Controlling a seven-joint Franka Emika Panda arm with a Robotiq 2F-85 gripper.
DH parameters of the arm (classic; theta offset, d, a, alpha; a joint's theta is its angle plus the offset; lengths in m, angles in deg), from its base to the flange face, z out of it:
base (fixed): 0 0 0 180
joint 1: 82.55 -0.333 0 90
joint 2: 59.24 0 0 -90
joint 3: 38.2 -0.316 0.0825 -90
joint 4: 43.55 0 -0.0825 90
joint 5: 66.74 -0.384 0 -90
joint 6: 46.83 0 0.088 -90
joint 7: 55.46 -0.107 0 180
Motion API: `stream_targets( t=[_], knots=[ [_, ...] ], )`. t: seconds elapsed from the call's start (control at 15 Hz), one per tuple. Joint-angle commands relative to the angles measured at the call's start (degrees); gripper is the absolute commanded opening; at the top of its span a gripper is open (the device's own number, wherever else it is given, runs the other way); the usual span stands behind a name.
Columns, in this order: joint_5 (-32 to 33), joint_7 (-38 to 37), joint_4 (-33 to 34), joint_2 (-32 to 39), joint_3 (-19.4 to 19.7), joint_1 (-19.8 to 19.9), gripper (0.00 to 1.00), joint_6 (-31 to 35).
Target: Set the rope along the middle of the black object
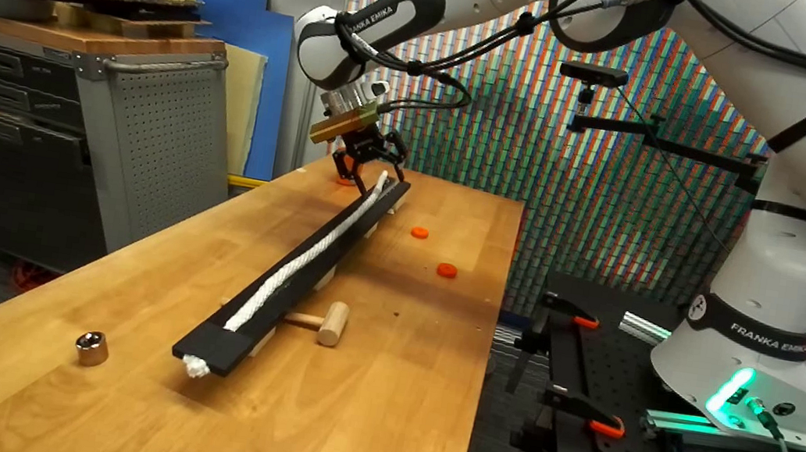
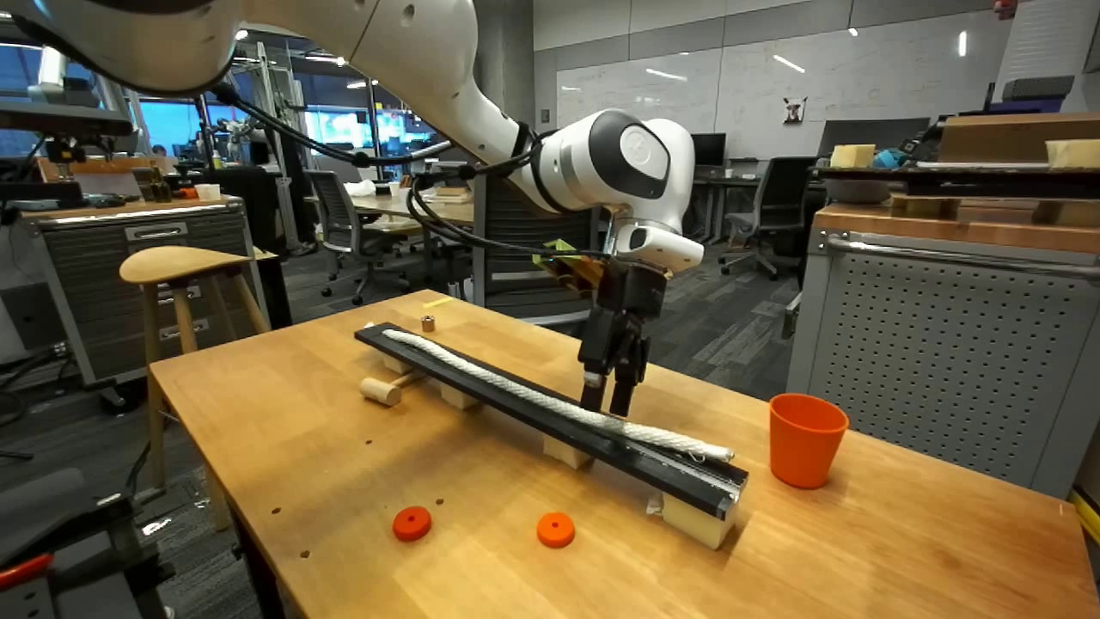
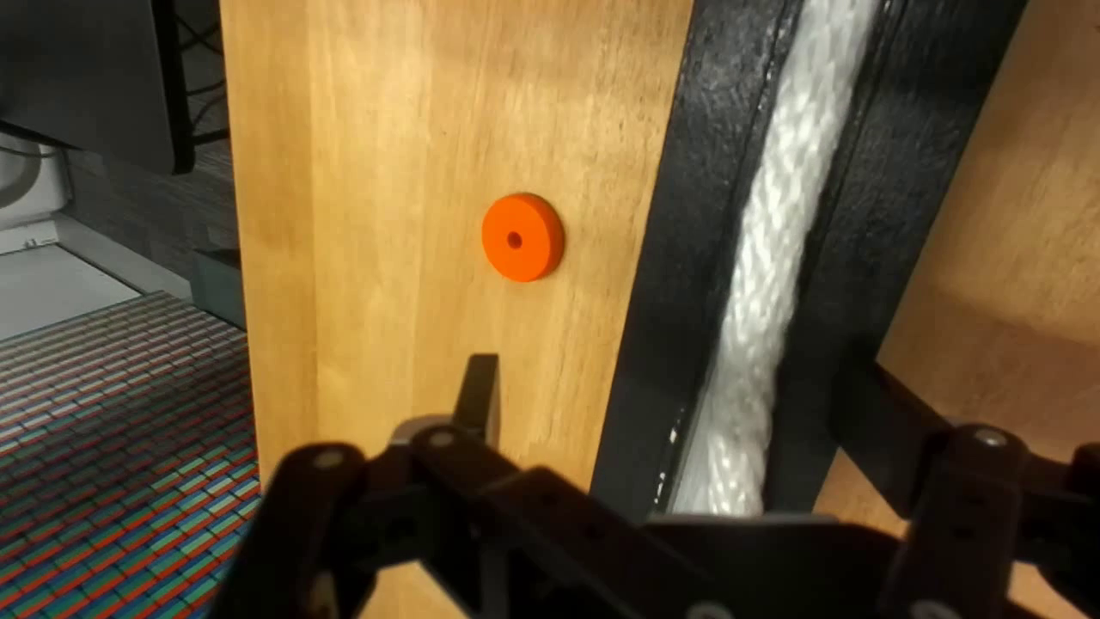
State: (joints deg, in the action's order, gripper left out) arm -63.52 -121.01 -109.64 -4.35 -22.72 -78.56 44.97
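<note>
The white rope (image 1: 313, 251) lies lengthwise on the long black bar (image 1: 207, 340). In an exterior view the rope (image 2: 516, 387) follows the groove for much of the bar (image 2: 711, 497), but near the gripper it veers off. Its end lies toward the bar's far edge, beside the exposed groove. My gripper (image 1: 382, 185) is over this end of the bar, pointing down; it also shows in an exterior view (image 2: 607, 409). In the wrist view the gripper's fingers (image 3: 666, 378) are wide apart on either side of the bar (image 3: 679, 258) and rope (image 3: 773, 232), holding nothing.
Pale blocks (image 2: 692, 520) prop up the bar. A wooden mallet (image 1: 332, 324) lies partly under it. An orange cup (image 2: 805, 440) stands past the bar's end. Two orange discs (image 2: 412, 523) (image 2: 556, 530) lie beside the bar. A small metal socket (image 1: 92, 348) stands near the other end.
</note>
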Motion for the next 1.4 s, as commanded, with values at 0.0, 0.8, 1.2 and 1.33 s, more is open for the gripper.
stream_targets(
  t=[0.0,0.8,1.2,1.33],
  knots=[
    [-0.17,-2.82,2.91,1.86,-0.44,1.17,0.71,-0.41],
    [0.55,-14.92,4.16,3.57,0.51,1.60,0.03,-1.09],
    [1.08,-18.88,5.68,3.79,0.48,1.29,0.07,-0.33],
    [1.45,-19.77,6.04,3.81,0.52,1.16,0.07,0.49]
  ],
)
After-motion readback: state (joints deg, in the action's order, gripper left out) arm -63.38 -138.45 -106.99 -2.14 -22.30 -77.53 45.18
